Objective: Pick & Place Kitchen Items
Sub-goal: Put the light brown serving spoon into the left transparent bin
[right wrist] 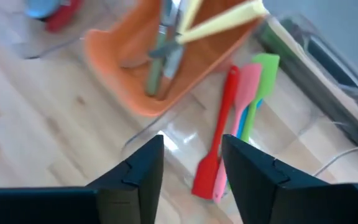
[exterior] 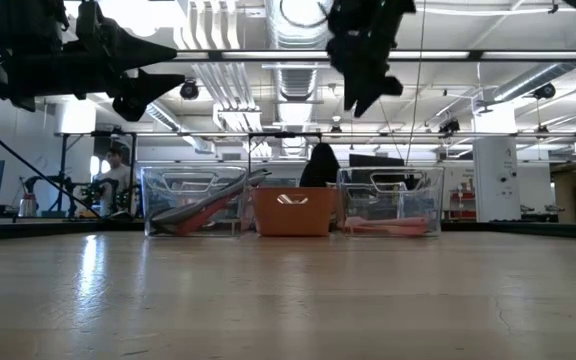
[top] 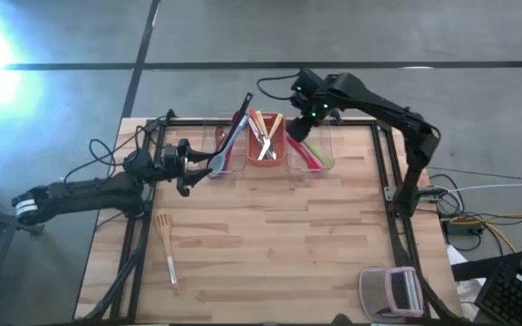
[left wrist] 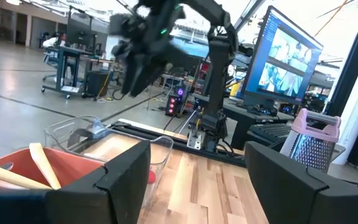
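kitchen items (top: 311,152) are seen sorted into three bins at the tabletop's (top: 279,235) far edge.
the right hand (top: 300,129) is closing and empty above the clear bin (top: 326,149) of coloured spatulas; the left hand (top: 188,168) is held open and empty beside the grey spoon (top: 229,145); a wooden spatula (top: 166,246) is left loose.

A pale wood-block pattern is shown by the table (top: 270,244). A red bin (top: 265,143) is flanked by two clear bins, the left one (top: 227,149) and the right one (top: 314,149). A red spatula (right wrist: 216,134), a pink one (right wrist: 244,106) and a green one (right wrist: 261,87) are seen in the right clear bin. A pale wooden spatula (top: 165,244) lies on the table. A grey-and-pink gadget (top: 390,292) is seen at the table's corner. Both arms are dark, with green lights on the right one.
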